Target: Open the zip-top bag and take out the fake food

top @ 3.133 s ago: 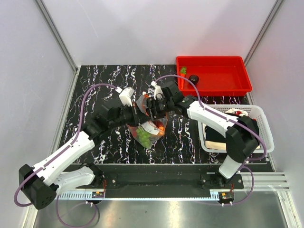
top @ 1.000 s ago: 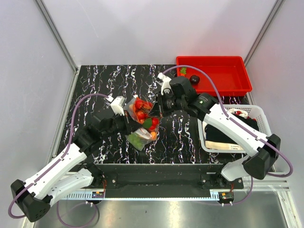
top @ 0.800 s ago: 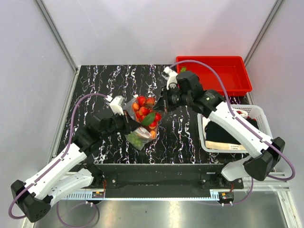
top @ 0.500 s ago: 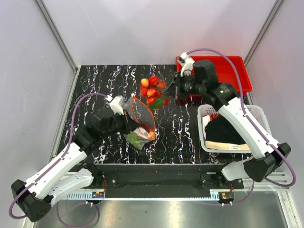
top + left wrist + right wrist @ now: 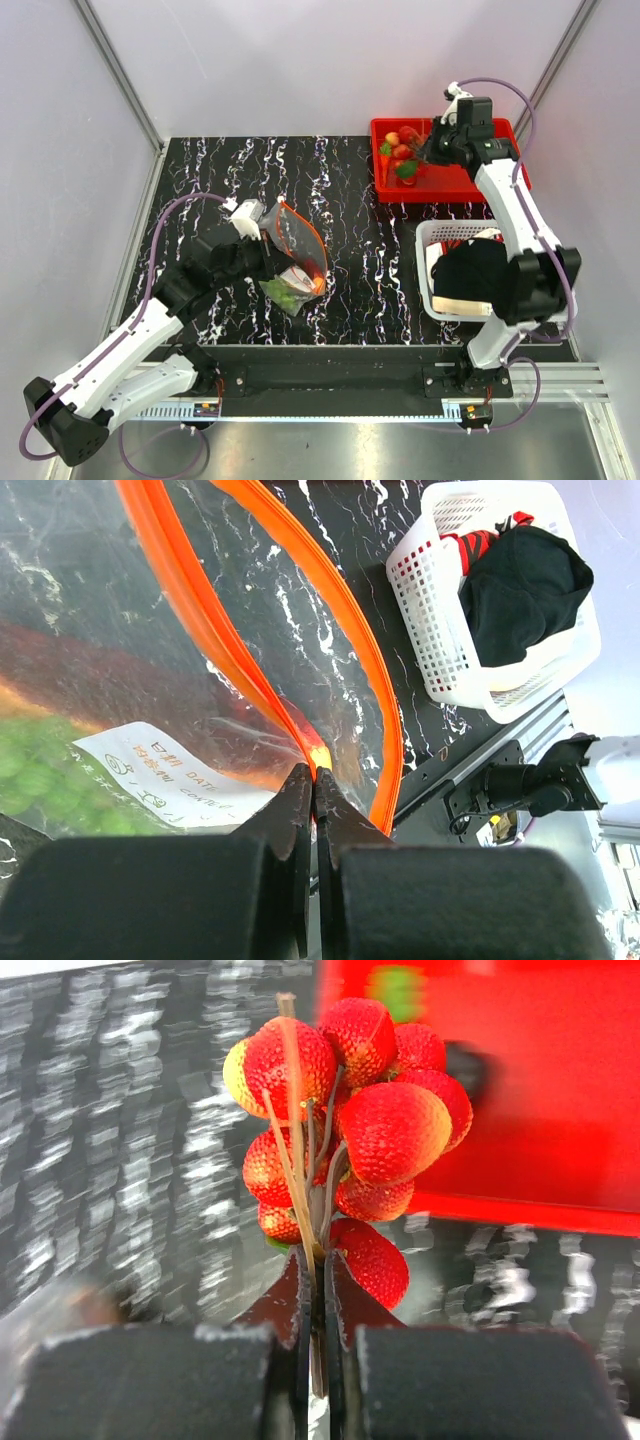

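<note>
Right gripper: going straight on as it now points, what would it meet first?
Beyond the tomato cluster it grips, the right gripper points at the left end of the red tray, likely its wall. Depth is unclear; it could reach the black table instead.

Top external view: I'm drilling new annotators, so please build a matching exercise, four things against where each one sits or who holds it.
Things:
1. zip-top bag
2. red fruit cluster
3. black cloth
4. red tray

Places:
A. in the white basket
B. pinched at its mouth by the left gripper
C. far right corner of the table
D. held by its stems in the right gripper

Pairs: 1-B, 2-D, 3-A, 4-C.
</note>
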`<action>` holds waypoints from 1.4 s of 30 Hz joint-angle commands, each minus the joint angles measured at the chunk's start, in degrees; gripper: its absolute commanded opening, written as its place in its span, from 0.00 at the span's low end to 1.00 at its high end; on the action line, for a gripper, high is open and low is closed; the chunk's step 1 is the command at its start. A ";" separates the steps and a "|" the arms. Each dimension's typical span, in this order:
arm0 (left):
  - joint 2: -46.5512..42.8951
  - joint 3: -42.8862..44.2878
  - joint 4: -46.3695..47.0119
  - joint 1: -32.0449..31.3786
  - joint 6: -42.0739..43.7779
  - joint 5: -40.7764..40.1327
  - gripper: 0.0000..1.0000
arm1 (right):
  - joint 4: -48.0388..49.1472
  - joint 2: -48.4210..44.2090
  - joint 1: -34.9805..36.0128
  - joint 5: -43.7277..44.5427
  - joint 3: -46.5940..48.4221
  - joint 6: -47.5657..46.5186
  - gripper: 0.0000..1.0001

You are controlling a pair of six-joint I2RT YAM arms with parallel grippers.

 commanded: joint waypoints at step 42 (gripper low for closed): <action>3.14 1.70 7.73 1.07 -0.97 4.45 0.00 | -4.61 -7.64 8.67 3.06 -5.77 0.18 0.67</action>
